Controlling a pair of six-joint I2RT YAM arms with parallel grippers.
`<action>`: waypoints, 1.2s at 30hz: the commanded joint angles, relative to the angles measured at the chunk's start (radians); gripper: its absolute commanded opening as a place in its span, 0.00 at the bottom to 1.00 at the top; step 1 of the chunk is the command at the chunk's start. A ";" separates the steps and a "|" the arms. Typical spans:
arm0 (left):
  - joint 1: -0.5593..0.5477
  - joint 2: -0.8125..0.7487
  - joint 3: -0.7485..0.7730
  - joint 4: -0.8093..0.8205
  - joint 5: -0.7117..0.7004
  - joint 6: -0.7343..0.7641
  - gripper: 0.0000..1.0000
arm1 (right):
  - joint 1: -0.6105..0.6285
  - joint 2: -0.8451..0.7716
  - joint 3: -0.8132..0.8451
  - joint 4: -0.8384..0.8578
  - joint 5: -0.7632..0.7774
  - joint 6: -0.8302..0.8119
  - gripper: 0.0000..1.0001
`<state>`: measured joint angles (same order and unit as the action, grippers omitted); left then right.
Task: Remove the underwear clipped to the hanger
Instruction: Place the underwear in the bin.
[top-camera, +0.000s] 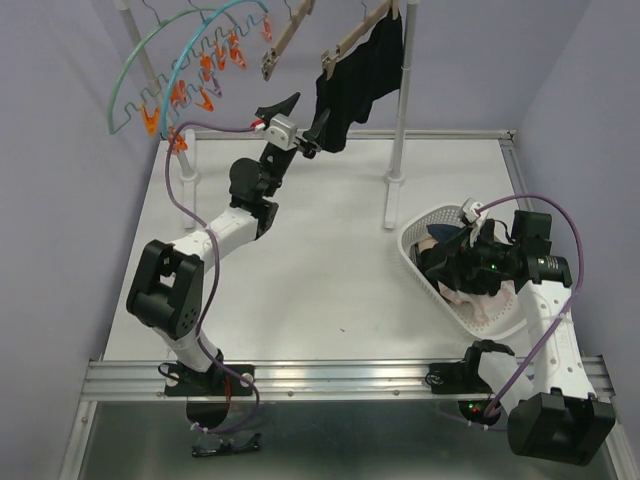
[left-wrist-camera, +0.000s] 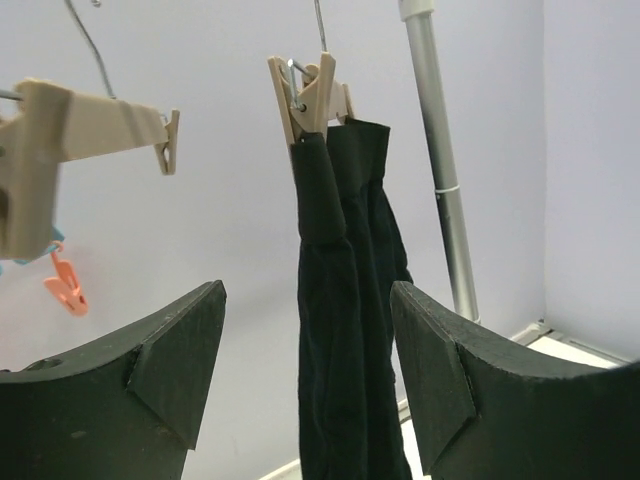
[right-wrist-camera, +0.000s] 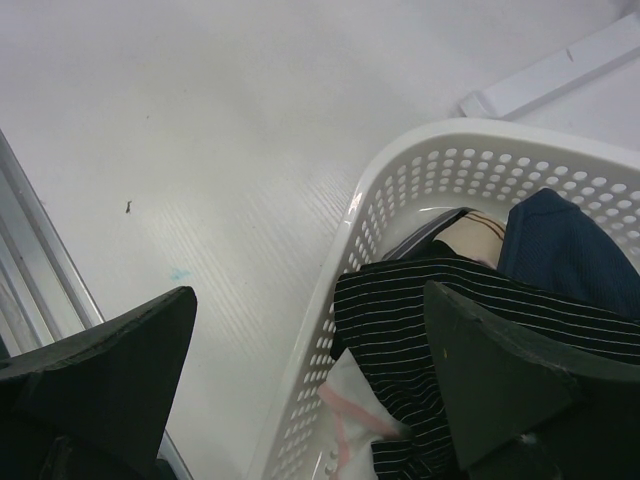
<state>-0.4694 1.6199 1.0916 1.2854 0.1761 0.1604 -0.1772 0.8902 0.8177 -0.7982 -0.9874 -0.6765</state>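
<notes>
Table: a white table (top-camera: 330, 260) is filling the middle of the top view, matt, with one small dark speck showing in the right wrist view.
Walls: pale lilac walls (top-camera: 60, 200) are closing the table in at the left, back and right.
Near edge: a ribbed metal rail (top-camera: 340, 378) is running along the front and carrying both arm bases.
Rack: a pale pole (top-camera: 400, 100) is standing upright on the table at the back right.
Hangers: curved teal and green hangers (top-camera: 180, 60) with orange pegs are hanging at the back left, with two beige clip hangers (top-camera: 290, 35) to their right.
Black underwear (left-wrist-camera: 340, 300): it is hanging in long folds from a beige peg (left-wrist-camera: 310, 95), just beside the pole.
Left gripper (left-wrist-camera: 308, 295): it is reaching up to the cloth with its jaws standing apart. The black cloth is hanging between the fingers with a gap on the left side, so it is gripping nothing.
Basket (top-camera: 415, 262): white and perforated, it is sitting on the table at the front right. It is holding a striped garment (right-wrist-camera: 400, 320), a navy garment (right-wrist-camera: 570, 250) and a pale pink-white piece (right-wrist-camera: 350, 410).
Right gripper (right-wrist-camera: 308, 300): it is hovering over the basket rim with its jaws spread wide and empty.
</notes>
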 joint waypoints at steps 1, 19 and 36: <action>-0.003 0.018 0.096 0.100 0.013 -0.024 0.78 | -0.007 -0.011 -0.015 0.033 -0.005 0.003 1.00; -0.064 0.218 0.353 0.104 -0.052 -0.025 0.78 | -0.007 0.006 -0.014 0.033 0.000 0.000 1.00; -0.066 0.334 0.554 0.107 -0.130 -0.022 0.77 | -0.007 0.009 -0.012 0.033 0.001 0.003 1.00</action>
<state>-0.5350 1.9606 1.5730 1.2892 0.0612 0.1295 -0.1772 0.8989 0.8177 -0.7982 -0.9836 -0.6765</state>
